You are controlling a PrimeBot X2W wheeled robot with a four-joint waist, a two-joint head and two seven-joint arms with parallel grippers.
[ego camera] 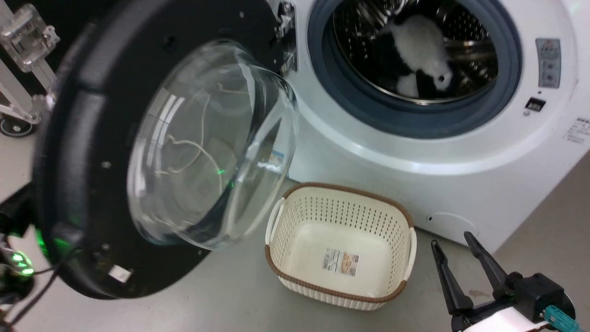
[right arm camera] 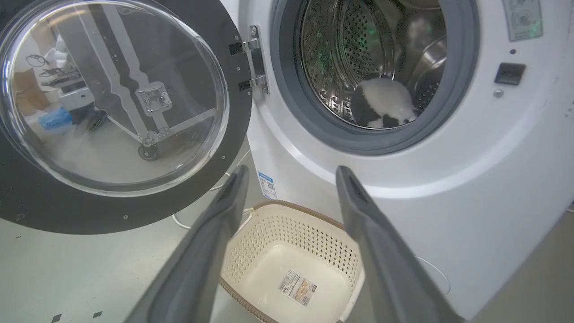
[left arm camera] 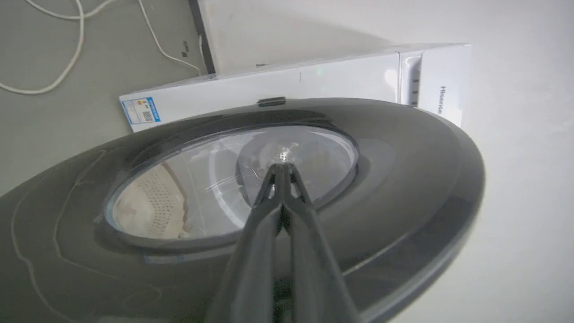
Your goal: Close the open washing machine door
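Step in hand: the swing-shut push, as I judge it. The door stands wide open and the left pincer has its tips at the door's outer face.
Next move: calls for a steady push through those tips, following the arc around the hinge toward the drum mouth, firm enough at the end for the latch to catch. The face is smooth, so the tips could slide; the push should stay square to it.
Washing machine: beyond the door from the left pincer, and ahead of and above the right pincer. Its drum mouth is uncovered, with a black-and-white soft toy inside.
Door: directly ahead of the left pincer, whose tips are on or just off the centre window; contact cannot be told for certain. It is up and to the left of the right pincer, well apart, with the glass bowl bulging toward that side.
Basket: on the floor just left of the right pincer, before the machine. It looks to sit below the door's path, though I cannot be sure.
Left pincer: fingers pressed together, nothing between them.
Right pincer: fingers spread, empty, touching nothing.
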